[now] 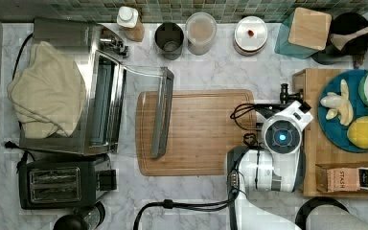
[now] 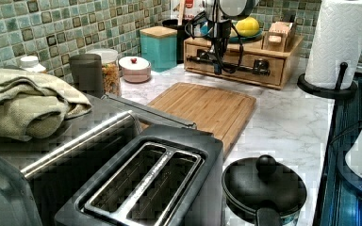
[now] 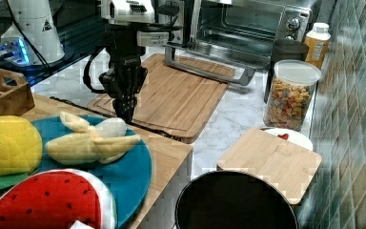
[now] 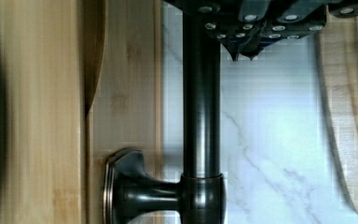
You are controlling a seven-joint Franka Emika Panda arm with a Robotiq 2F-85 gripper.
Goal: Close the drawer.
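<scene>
The drawer (image 2: 245, 71) sits in a low wooden stand, and its light-wood front (image 4: 126, 93) looks about flush with the stand. A dark bar handle (image 4: 200, 116) runs across the front (image 2: 257, 68) and pokes out past the stand's edge (image 1: 285, 91). My gripper (image 4: 242, 55) points down just in front of that bar, on the cutting-board side, shut with nothing between its fingers. It also hangs before the drawer front (image 2: 217, 68) and beside the stand's edge (image 3: 125, 113). Whether it touches the bar I cannot tell.
A blue plate (image 1: 333, 127) of toy fruit and a tea box (image 1: 347, 178) rest on the stand's top. The grooved cutting board (image 1: 196, 134) lies beside it, under the toaster oven's open door (image 1: 160, 112). A toaster (image 1: 57, 184), jars (image 1: 200, 32) and a paper towel roll (image 2: 337, 42) are around.
</scene>
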